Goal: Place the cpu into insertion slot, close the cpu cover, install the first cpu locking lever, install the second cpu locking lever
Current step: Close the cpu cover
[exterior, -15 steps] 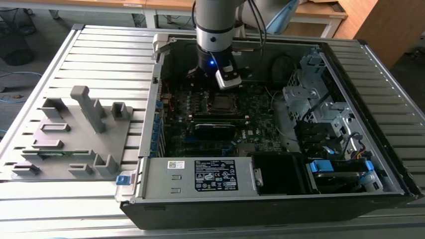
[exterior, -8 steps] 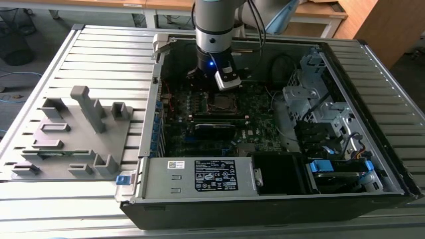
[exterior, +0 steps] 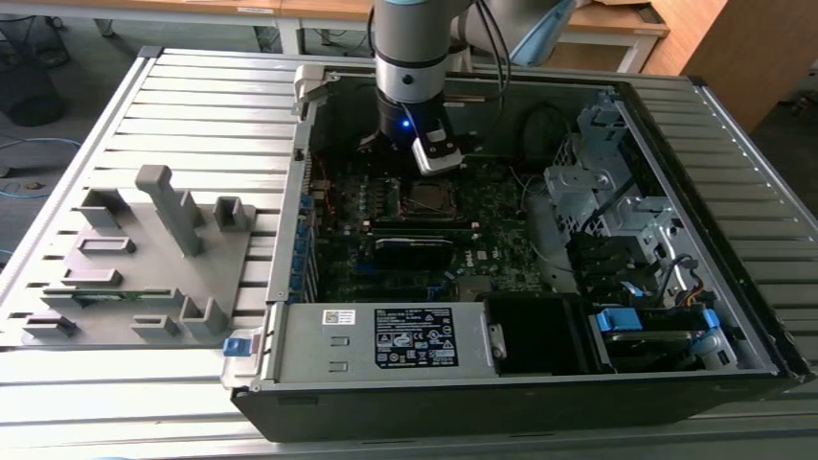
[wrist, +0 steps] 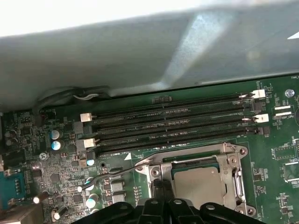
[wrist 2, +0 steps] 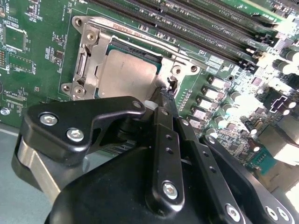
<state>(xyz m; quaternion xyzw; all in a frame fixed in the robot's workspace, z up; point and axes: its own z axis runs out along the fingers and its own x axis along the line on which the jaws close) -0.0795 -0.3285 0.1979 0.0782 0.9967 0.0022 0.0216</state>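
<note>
Black jaws, pressed together, sit at a corner of the cpu cover (wrist 2: 88, 56), which lies flat around the cpu (wrist 2: 126, 74), mid-frame in the exterior view.

cpu (wrist 2: 126, 74) top dull brownish-grey metal; cpu cover (wrist 2: 86, 65) shiny silvery metal; claw (wrist 2: 163, 99) matt black

Grey moulded fixture (exterior: 141, 259) beside open computer case (exterior: 511, 407)
</note>
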